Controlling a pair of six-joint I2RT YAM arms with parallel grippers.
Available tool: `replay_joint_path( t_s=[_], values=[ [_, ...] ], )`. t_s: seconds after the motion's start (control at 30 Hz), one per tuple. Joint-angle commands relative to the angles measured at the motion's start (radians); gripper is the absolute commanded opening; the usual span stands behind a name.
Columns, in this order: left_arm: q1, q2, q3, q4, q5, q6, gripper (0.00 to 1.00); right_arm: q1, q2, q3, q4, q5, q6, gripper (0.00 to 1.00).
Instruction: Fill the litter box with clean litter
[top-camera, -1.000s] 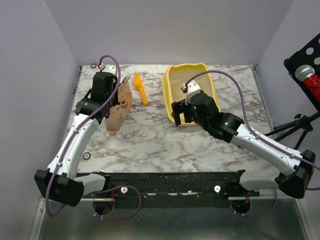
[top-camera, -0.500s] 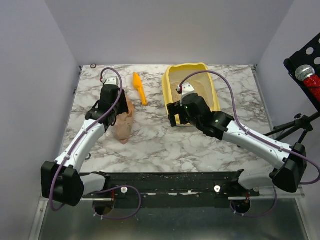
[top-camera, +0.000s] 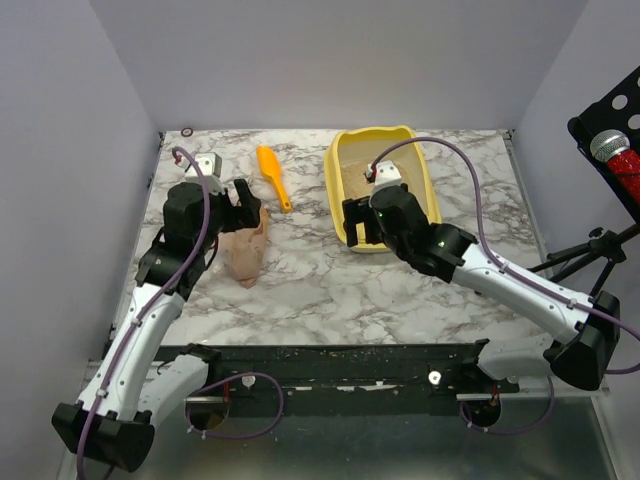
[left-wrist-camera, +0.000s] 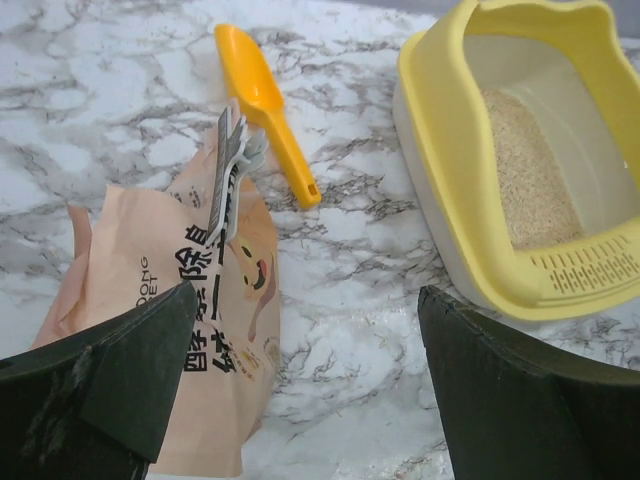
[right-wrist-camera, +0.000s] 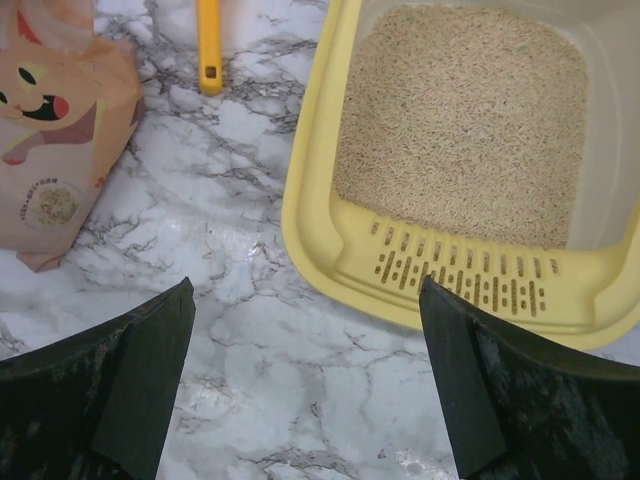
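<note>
The large yellow plastic litter box (left-wrist-camera: 437, 128) with its slotted lip stands on the far right part of the grey-veined marble table (top-camera: 300, 290); clean beige litter (right-wrist-camera: 460, 110) lies in a grainy layer across its floor; to its left a small orange plastic scoop (left-wrist-camera: 265, 110) lies flat, well apart from it. Beside the scoop lies a pinkish-tan plastic bag (left-wrist-camera: 150, 270), its silvery torn mouth crumpled near the scoop; it bears a cartoon animal face, dark Chinese characters I cannot make out for sure, and the Latin letters "ONG" cut short. The left gripper (left-wrist-camera: 307, 298) hovers over the bag, fingers wide apart and holding nothing; the right gripper (right-wrist-camera: 305, 290) hangs over the box's slotted lip, fingers likewise spread and bare.
</note>
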Motion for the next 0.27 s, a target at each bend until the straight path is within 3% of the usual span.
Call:
replay_joint_path(
  t_s=[0.0, 0.23],
  values=[
    [-0.004, -0.096, -0.062, 0.024, 0.050, 0.053, 0.99, 0.004, -0.040, 0.037, 0.033, 0.104, -0.023, 1.00],
    [-0.004, -0.128, -0.105, 0.047, 0.039, 0.085, 0.99, 0.004, -0.017, 0.072, 0.016, 0.148, -0.021, 1.00]
  ],
)
